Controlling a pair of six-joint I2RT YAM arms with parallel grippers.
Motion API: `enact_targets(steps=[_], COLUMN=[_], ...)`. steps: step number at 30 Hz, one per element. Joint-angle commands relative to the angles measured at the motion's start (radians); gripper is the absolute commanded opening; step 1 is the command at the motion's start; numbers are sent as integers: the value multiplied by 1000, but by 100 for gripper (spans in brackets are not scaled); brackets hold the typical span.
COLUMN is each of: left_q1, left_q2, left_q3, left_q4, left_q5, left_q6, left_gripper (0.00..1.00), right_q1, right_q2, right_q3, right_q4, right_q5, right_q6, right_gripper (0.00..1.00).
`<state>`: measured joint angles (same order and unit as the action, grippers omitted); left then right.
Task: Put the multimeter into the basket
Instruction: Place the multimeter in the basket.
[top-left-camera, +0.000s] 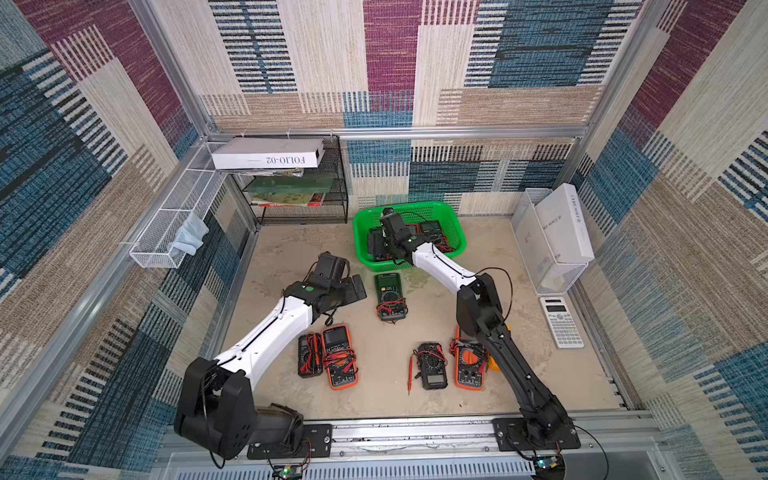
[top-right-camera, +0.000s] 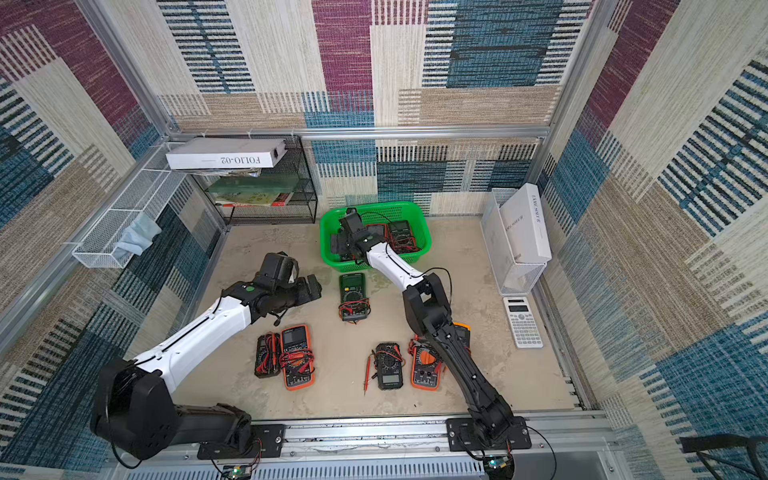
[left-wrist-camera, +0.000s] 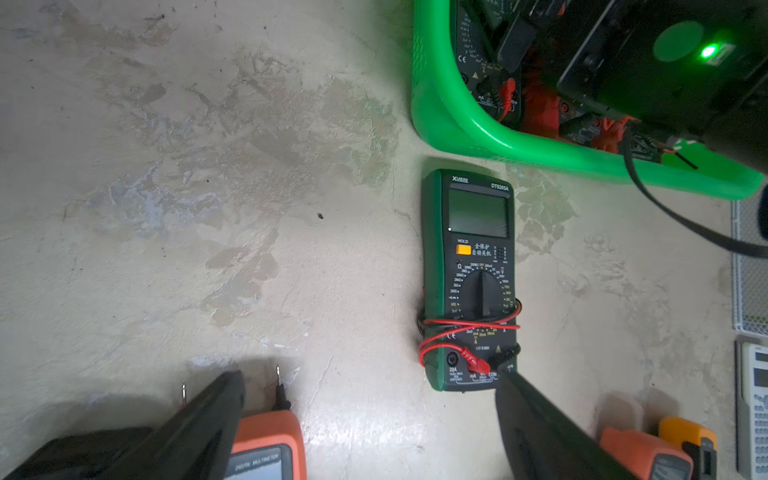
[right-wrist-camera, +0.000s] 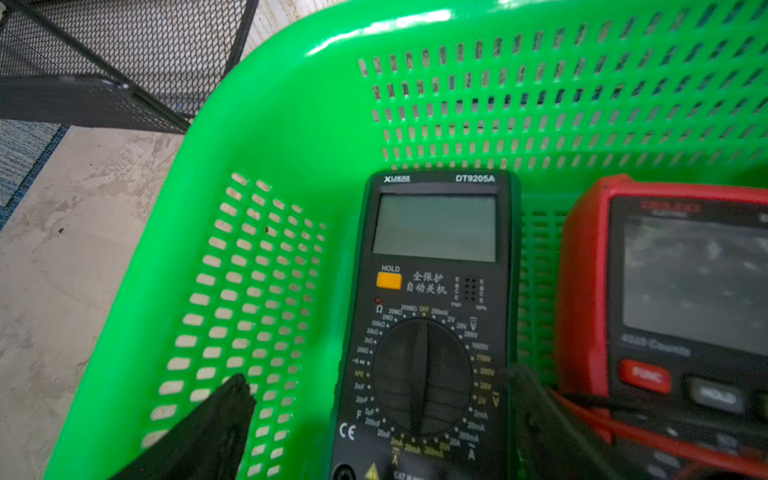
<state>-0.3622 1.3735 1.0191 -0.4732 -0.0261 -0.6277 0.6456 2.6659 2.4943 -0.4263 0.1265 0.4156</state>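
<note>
Right gripper (right-wrist-camera: 378, 380) inside green basket (right-wrist-camera: 291, 104), jaws spread wide, gripping nothing; green DT9205A multimeter (right-wrist-camera: 432, 291) lies flat between fingers (right-wrist-camera: 216, 415), on basket floor beside red multimeter (right-wrist-camera: 665, 291). Left gripper (left-wrist-camera: 365, 390) wide too, empty.

Basket (top-left-camera: 415, 206): green, at the back of the table, dark multimeters (top-left-camera: 431, 228) inside.
Right arm (top-left-camera: 440, 261): reaches over the near rim into the basket.
Green multimeter (top-left-camera: 390, 293): flat on the table just in front of the basket, leads wrapped round it.
Left gripper (top-left-camera: 355, 286): above the table, beside the green multimeter.
Calculator (top-left-camera: 561, 322): near the table's edge, well apart from the basket.
</note>
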Motion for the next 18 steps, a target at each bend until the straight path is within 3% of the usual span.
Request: enact_targets(steps=[1,10,18], left_q1=[-1,-29,-104], left_q2=[-11,-65,-60], left_q3=[15,18,31], left_q4=[-24,-71,-111], left_q5=[-1,-2,-10], left_q6=[5,16,-13], left_gripper=[99,99,99], right_q1=[6,28,31], right_q2=[-57,-243,-531], right_q3=[5,-100,-461], right_q4=[-57,-129,-52], right_q5=[-5,1,-4], right_q6=[-16,-39,-15], right_gripper=[99,100,100])
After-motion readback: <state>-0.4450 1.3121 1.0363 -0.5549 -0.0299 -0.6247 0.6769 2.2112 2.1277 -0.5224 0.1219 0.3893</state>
